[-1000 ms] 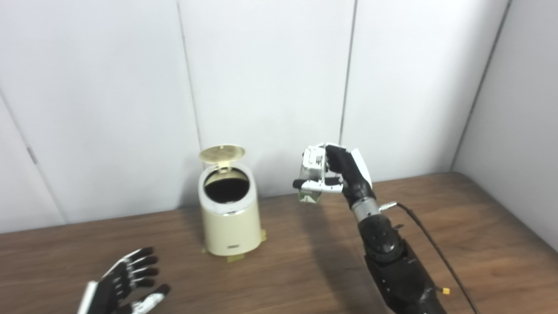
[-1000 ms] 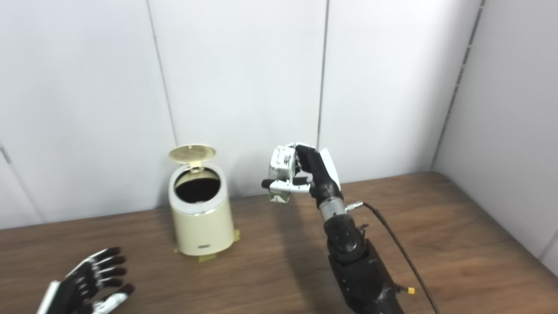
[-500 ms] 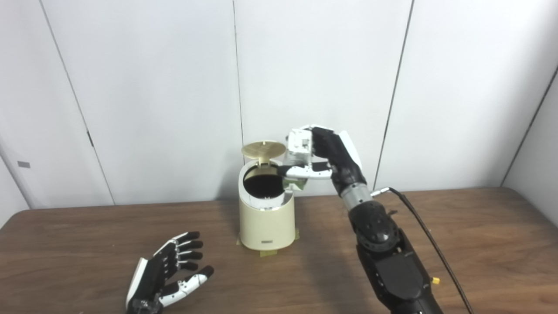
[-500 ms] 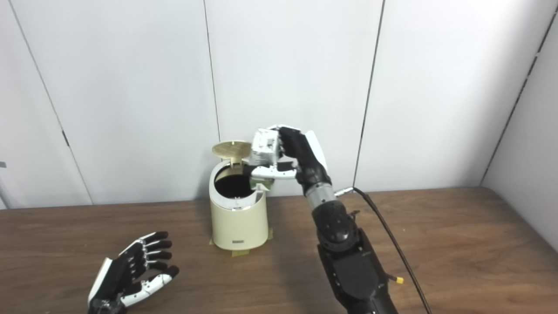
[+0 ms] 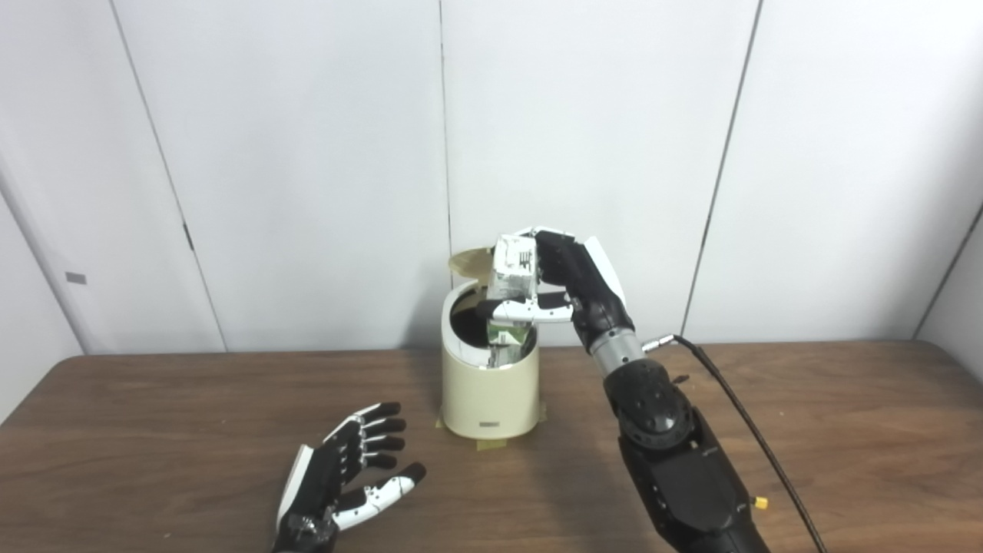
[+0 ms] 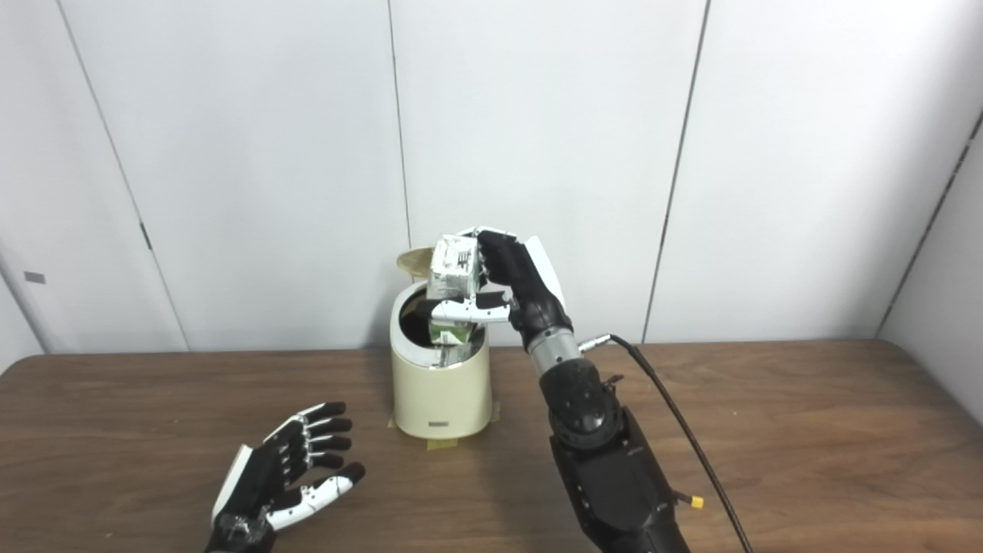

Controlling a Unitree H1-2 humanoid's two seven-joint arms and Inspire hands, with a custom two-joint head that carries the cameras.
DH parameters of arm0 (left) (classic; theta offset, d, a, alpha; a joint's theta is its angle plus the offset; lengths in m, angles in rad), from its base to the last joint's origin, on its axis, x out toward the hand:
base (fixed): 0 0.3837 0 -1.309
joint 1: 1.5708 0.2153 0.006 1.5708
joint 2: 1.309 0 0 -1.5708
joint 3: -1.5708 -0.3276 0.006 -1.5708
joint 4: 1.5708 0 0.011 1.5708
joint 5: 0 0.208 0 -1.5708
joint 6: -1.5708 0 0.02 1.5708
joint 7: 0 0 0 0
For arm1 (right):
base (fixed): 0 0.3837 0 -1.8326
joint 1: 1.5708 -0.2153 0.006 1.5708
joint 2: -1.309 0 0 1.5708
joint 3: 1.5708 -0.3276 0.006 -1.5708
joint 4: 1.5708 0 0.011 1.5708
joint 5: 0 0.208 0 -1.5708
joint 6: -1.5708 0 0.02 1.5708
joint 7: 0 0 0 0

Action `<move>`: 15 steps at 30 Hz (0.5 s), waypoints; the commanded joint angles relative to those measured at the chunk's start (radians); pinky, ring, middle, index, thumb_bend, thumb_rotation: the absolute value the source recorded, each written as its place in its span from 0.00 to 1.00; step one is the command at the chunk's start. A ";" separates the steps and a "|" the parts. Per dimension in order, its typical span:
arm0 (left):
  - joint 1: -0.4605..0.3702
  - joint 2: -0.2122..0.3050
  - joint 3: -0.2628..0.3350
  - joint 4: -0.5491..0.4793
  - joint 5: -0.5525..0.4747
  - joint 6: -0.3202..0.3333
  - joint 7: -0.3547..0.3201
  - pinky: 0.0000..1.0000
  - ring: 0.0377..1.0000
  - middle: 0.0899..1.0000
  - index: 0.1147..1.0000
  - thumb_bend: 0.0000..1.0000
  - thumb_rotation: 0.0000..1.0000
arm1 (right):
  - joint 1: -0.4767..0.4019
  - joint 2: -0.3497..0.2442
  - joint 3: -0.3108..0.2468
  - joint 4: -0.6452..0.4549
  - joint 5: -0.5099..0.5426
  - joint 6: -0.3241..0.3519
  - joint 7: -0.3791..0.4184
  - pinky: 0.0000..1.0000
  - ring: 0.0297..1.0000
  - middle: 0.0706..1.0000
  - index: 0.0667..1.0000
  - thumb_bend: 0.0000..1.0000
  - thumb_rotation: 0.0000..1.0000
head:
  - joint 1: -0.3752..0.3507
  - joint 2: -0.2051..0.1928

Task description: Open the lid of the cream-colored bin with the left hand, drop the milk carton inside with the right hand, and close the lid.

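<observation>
Table (image 5: 806, 399) matt wood grain; bin (image 5: 491, 392) glossy cream plastic; milk carton (image 5: 513, 280) printed paperboard.

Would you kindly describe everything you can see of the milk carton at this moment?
The milk carton is a small box, apparently of paperboard, white and printed on its upper part, green lower down. It is roughly upright in the air, gripped by the right hand, with fingers curled over its top and the thumb across its front. It hangs over the open mouth of the cream-colored bin, its lower end level with the rim; whether it touches the rim is unclear.
</observation>
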 commanded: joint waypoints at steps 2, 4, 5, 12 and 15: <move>-0.020 -0.012 -0.007 -0.021 0.009 -0.017 0.012 0.65 0.68 0.71 0.75 0.69 0.11 | -0.089 -0.010 0.011 0.009 -0.030 -0.107 -0.016 0.30 0.38 0.44 0.50 0.51 0.00 | 0.005 0.003; -0.020 -0.016 -0.009 -0.022 0.008 -0.017 0.014 0.64 0.68 0.71 0.74 0.69 0.11 | -0.099 -0.017 0.021 0.040 -0.047 -0.150 -0.019 0.30 0.38 0.44 0.50 0.51 0.00 | 0.008 0.004; -0.021 -0.018 -0.010 -0.023 0.010 -0.017 0.015 0.64 0.68 0.71 0.74 0.69 0.11 | -0.105 -0.022 0.026 0.057 -0.058 -0.172 -0.022 0.30 0.38 0.44 0.50 0.51 0.00 | 0.012 0.005; -0.020 -0.031 -0.016 -0.029 0.009 -0.020 0.017 0.65 0.69 0.72 0.74 0.68 0.11 | -0.154 -0.046 0.056 0.193 -0.115 -0.323 -0.036 0.31 0.38 0.45 0.50 0.51 0.00 | 0.030 0.011; -0.017 -0.036 -0.019 -0.038 0.021 -0.011 0.022 0.64 0.69 0.72 0.74 0.68 0.11 | -0.176 -0.057 0.077 0.242 -0.129 -0.362 -0.049 0.32 0.38 0.44 0.50 0.51 0.00 | 0.037 0.014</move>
